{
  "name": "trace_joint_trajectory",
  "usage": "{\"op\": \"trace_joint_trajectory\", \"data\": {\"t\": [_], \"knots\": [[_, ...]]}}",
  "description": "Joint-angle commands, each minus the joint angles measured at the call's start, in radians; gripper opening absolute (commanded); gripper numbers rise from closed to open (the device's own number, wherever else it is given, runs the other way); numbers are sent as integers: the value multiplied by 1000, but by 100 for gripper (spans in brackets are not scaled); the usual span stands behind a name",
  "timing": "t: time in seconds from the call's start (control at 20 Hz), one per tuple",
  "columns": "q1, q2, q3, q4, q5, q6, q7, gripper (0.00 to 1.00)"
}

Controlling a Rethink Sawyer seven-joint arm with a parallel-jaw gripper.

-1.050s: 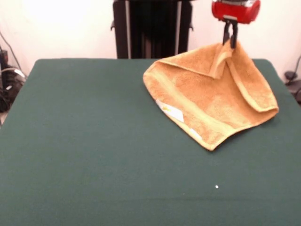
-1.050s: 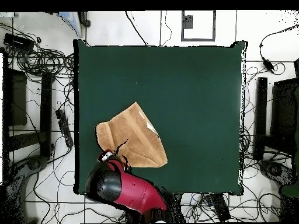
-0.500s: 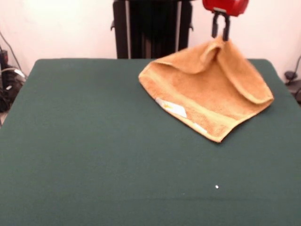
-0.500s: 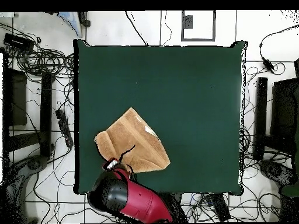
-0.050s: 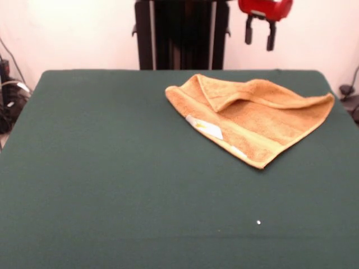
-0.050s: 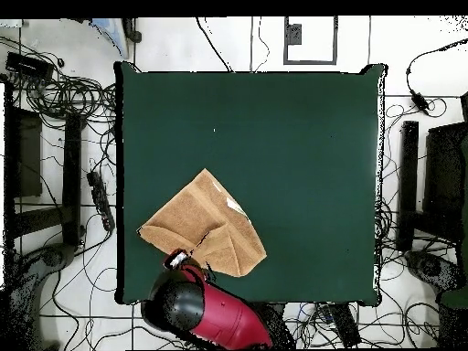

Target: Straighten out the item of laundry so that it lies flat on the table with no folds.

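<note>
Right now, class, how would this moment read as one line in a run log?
gripper: open, empty, above towel | towel: on table, one flap folded over | task: not finished

In your front view the towel (image 5: pixel 252 120) lies on the table (image 5: pixel 112 185) toward its far right part, with a flap folded over its rear portion. The label (image 5: pixel 204 127) sits at the towel's near left edge. The gripper (image 5: pixel 258 35) hangs above the towel's rear edge, apart from it, fingers spread.
</note>
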Motion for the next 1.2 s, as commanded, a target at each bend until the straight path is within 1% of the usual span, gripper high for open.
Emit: {"op": "trace_joint_trajectory", "data": {"t": [0.05,0.2,0.35,0.65,0.85,0.9,1.05,1.2], "knots": [[-27,67,154,64,12,-75,228,100],[-33,77,164,64,8,-90,233,100],[-25,90,153,39,3,-85,215,100],[-6,194,116,-98,-14,-89,144,100],[17,261,90,-157,3,-95,146,100],[34,284,72,-172,15,-110,159,100],[96,305,-2,-203,49,-73,173,100],[128,333,-49,-233,55,-46,174,100]]}}
